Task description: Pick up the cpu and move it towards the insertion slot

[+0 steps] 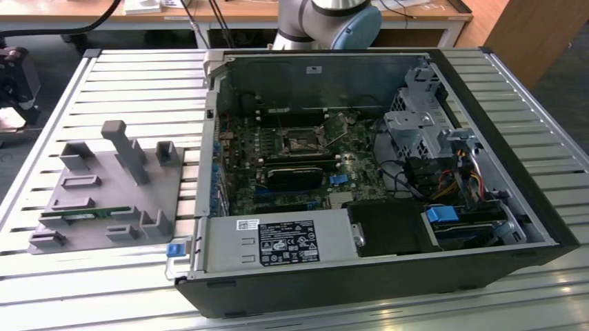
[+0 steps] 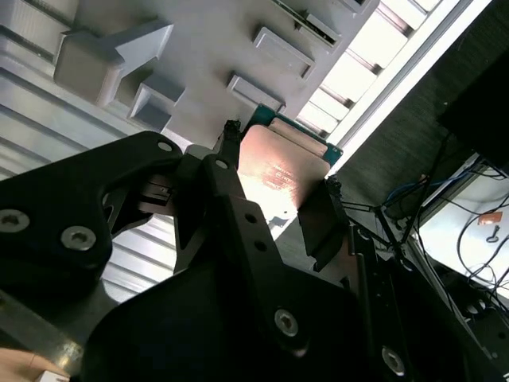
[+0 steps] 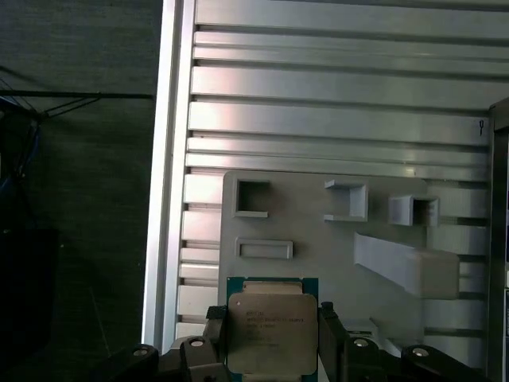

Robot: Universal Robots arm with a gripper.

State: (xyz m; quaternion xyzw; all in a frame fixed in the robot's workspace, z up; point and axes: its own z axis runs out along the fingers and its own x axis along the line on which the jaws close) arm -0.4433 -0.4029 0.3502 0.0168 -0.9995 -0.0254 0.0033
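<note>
Exterior view: the slot (image 1: 299, 142) sits inside the open case (image 1: 538, 200), on the exterior view's right of the grey holder (image 1: 92, 196) on the bench (image 1: 138, 76). Second wrist view: jaws clamped on the cpu (image 2: 278, 171), one on each edge, with the holder behind it. First wrist view: the cpu is held square over the holder's rim. For a good carry, I'd say keep it level, grip the edges only, no jolts.

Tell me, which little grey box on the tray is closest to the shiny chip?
The long, low frame, just past the cpu in the gripper. The three squarer pockets sit in a row farther off.
</note>
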